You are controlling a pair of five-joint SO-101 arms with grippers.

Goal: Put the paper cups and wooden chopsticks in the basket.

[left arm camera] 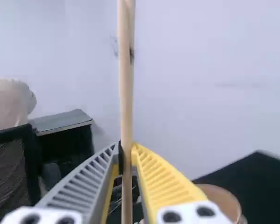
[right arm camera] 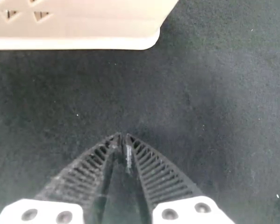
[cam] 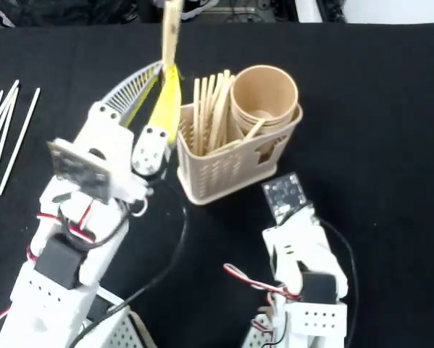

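The basket stands on the black table. A stack of paper cups sits inside it, at the end farther from the left arm. Beside the cups, within the same basket, a bundle of wooden chopsticks leans upright, their tops above the rim.

The left gripper hangs just beside the basket, at the end where the bundle stands and above the rim. Its yellow finger and grey finger pinch a pair of chopsticks between their tips. That pair stands nearly upright and rises well past the fingertips, and it is outside the basket, touching neither the rim nor the bundle. In the left wrist view the rim of a cup shows low down, past the yellow finger.

The right gripper sits low over the table, near the basket on the side facing the arms' bases. Its two dark fingers are pressed together at the tips with nothing between them. The basket's lower wall lies a little way beyond those tips, apart from them.

A few loose chopsticks lie flat on the table, well apart from the basket, on the far side of the left arm from it.
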